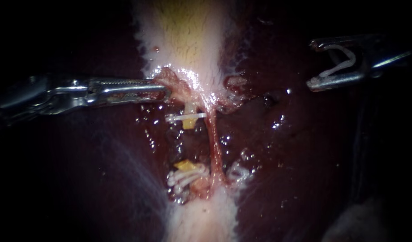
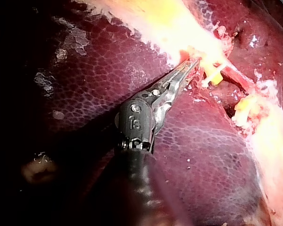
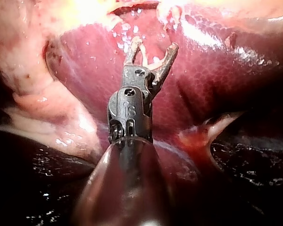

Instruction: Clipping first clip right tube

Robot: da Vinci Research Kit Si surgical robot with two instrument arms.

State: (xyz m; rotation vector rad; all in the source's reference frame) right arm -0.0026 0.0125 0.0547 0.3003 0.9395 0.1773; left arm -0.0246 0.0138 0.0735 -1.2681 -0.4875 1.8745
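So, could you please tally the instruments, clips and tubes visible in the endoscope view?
Instruments: 2, left instrument shut on the gallbladder, right instrument open with the held clip.
Clips: 4, the held clip, upper clip, two lower clips.
Tubes: 2, cut left tube, whole right tube.
Total: 8.

Close endoscope, two wrist cameras, liver (image 1: 80, 179) shared.

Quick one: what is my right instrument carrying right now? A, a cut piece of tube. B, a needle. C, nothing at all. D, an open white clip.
D: the right instrument holds an open white clip at its tip, out over the liver.
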